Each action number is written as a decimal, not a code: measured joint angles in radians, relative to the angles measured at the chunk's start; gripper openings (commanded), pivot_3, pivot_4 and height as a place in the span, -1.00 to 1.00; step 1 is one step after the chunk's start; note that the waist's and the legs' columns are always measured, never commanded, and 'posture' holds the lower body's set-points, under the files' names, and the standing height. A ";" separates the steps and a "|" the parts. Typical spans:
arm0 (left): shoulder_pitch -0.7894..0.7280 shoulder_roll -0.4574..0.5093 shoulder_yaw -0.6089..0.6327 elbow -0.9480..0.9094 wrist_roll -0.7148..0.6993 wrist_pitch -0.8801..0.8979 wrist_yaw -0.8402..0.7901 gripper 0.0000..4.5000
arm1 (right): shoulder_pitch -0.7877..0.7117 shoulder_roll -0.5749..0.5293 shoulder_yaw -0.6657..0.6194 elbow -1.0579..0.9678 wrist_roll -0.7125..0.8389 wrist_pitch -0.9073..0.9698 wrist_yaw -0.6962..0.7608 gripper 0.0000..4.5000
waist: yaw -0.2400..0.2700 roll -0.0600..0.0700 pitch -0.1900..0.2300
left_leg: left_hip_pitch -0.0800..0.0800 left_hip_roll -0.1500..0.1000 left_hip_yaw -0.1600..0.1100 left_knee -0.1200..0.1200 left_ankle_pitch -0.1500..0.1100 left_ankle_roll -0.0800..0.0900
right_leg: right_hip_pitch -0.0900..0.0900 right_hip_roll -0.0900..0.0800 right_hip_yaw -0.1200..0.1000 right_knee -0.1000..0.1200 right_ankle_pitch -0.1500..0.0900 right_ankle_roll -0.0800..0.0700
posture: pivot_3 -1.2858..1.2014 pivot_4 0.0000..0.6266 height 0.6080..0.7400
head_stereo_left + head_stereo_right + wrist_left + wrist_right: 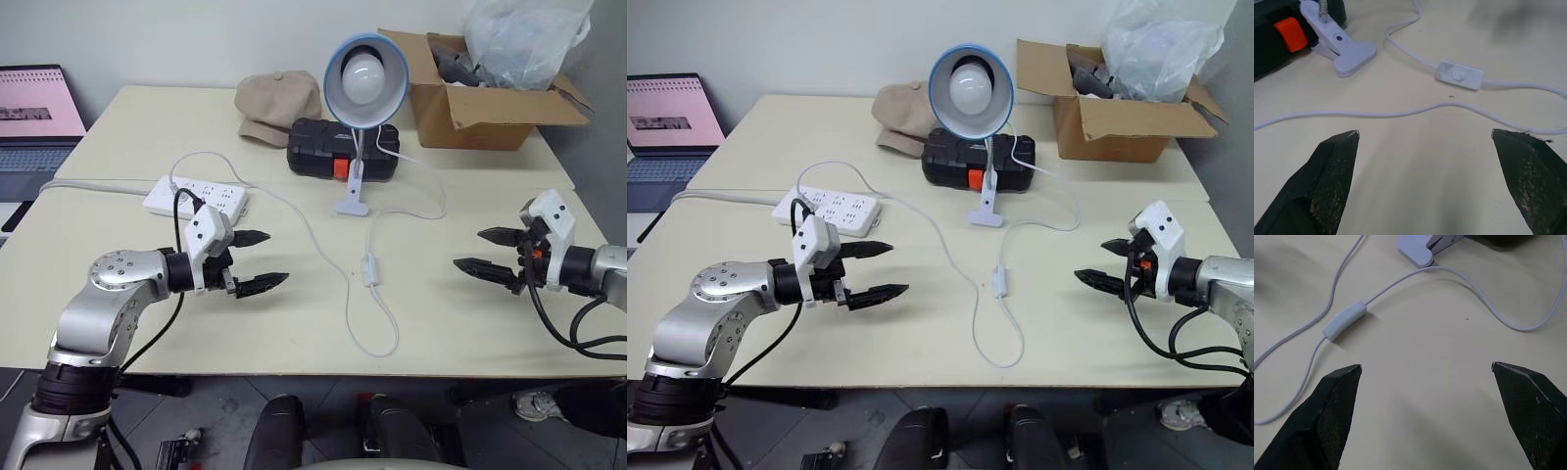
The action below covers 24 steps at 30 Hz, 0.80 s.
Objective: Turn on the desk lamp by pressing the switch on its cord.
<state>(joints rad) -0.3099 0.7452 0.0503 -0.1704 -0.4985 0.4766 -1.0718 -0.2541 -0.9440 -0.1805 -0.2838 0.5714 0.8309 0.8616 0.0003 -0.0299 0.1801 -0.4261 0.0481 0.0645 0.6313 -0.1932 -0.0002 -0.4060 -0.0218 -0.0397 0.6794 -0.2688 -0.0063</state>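
Left eye view: switch flat on the table, about midway between its left and right edges, toward the near edge, well short of the desk lamp with its clamp foot. Long axis running roughly near-to-far, in line with the cord. Left gripper hovering off to the switch's left, fingers spread wide, nothing held. Right gripper off to the switch's right, likewise spread wide and empty. Both pointing inward at the switch; gaps look about even, neither touching cord or switch.

Right eye view: same layout. Switch slightly nearer the right gripper here, but too close to call.

Left wrist view: switch straight ahead beyond the open fingers, a loop of cord lying across between them and it. Rocker face up, visible.

Right wrist view: switch ahead and off toward one finger, seen side-on, no cord in between. Judged the cleaner approach.
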 measured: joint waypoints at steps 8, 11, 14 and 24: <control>0.002 0.015 -0.043 0.018 0.078 -0.105 -0.040 1.00 | -0.141 0.068 0.057 0.004 0.050 0.199 -0.070 0.99 | -0.003 0.000 0.000 | 0.000 0.000 0.000 0.000 0.000 0.000 | 0.000 0.000 0.000 0.001 0.000 0.000 | 0.03 -0.52 1.00; 0.002 0.015 -0.064 0.025 0.100 -0.128 -0.057 1.00 | -0.230 0.126 0.086 0.037 0.085 0.338 -0.120 0.99 | -0.002 0.000 0.000 | 0.000 0.000 0.000 0.000 0.000 0.000 | 0.000 0.000 0.001 0.001 0.000 0.000 | 0.03 -0.52 1.00; -0.007 0.012 -0.073 0.026 0.111 -0.152 -0.060 1.00 | -0.354 0.224 0.081 0.115 0.116 0.500 -0.192 0.99 | -0.003 0.000 0.000 | -0.001 0.000 0.000 0.000 0.000 0.000 | -0.001 0.000 0.001 0.000 0.000 0.000 | 0.03 -0.52 1.00; 0.004 -0.002 -0.097 0.001 0.130 -0.184 -0.051 1.00 | -0.486 0.397 0.067 0.243 0.108 0.686 -0.330 0.99 | -0.001 0.000 0.000 | -0.004 0.000 0.001 -0.001 0.000 0.000 | -0.004 0.000 0.000 0.000 0.000 -0.001 | 0.03 -0.52 1.00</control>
<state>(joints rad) -0.3061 0.7429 -0.0465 -0.1692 -0.3688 0.2929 -1.1226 -0.7404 -0.5465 -0.1137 -0.0408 0.6796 1.5172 0.5312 -0.0002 -0.0298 0.1801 -0.4303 0.0482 0.0652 0.6307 -0.1932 0.0000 -0.4096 -0.0216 -0.0395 0.6796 -0.2689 -0.0070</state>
